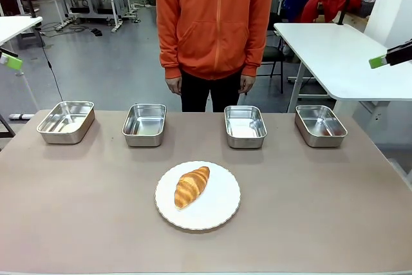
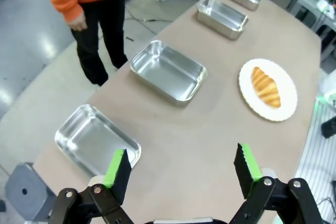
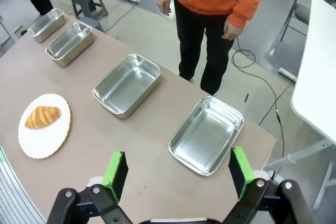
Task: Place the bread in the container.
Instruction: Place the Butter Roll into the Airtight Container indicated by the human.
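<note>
Left tool [image 2: 181, 166]: jaws wide apart, empty, high above worktop [image 1: 322, 210], well apart from plate [image 1: 219, 209]. Right tool [image 3: 176, 174]: same, spread and empty. Croissant [image 1: 192, 186] lies on plate, just left of plate centre. Likely light, soft, flaky, easily crushed; grip gently across thick middle. Four pans [image 1: 143, 140] in row beyond plate; target pan unclear. Croissant underside hidden.
</note>
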Controlling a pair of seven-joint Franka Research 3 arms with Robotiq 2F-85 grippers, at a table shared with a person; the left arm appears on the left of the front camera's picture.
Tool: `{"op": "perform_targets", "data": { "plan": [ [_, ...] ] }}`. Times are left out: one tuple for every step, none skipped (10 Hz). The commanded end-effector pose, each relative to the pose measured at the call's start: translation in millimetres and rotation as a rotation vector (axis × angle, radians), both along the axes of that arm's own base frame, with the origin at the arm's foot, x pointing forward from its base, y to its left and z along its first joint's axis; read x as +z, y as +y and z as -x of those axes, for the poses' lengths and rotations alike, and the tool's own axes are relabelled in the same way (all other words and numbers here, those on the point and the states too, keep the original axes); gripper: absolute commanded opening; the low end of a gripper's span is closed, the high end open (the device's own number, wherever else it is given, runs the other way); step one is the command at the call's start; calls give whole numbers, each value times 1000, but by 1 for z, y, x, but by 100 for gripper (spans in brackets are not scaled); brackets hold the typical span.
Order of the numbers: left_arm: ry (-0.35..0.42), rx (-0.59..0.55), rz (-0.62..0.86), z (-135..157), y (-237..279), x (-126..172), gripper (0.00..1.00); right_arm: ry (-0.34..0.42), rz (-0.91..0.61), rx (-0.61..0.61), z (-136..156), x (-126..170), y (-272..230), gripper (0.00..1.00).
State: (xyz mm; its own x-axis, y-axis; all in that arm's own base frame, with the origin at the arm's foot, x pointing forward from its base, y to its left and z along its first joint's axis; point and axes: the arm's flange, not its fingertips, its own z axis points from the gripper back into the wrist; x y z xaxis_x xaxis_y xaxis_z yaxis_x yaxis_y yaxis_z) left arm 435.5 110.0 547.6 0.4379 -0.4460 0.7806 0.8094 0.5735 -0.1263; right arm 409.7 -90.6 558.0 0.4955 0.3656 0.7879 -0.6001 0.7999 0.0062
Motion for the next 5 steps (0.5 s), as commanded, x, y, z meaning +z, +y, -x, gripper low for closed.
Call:
{"op": "perform_targets", "data": {
  "plan": [
    [-38,-31,75,-3,2,1,100,-25,-38,39,-11,-1,-8,100],
    [-50,-26,102,-1,2,2,100,-28,-44,36,-12,-1,-9,100],
    [-62,-22,125,2,1,3,100,-29,-53,36,-12,-2,-10,100],
    [-63,-14,135,3,1,2,100,-29,-54,36,-12,-2,-10,100],
    [-53,-6,135,3,1,2,100,-27,-60,35,-12,-2,-10,100]
  ]
}}
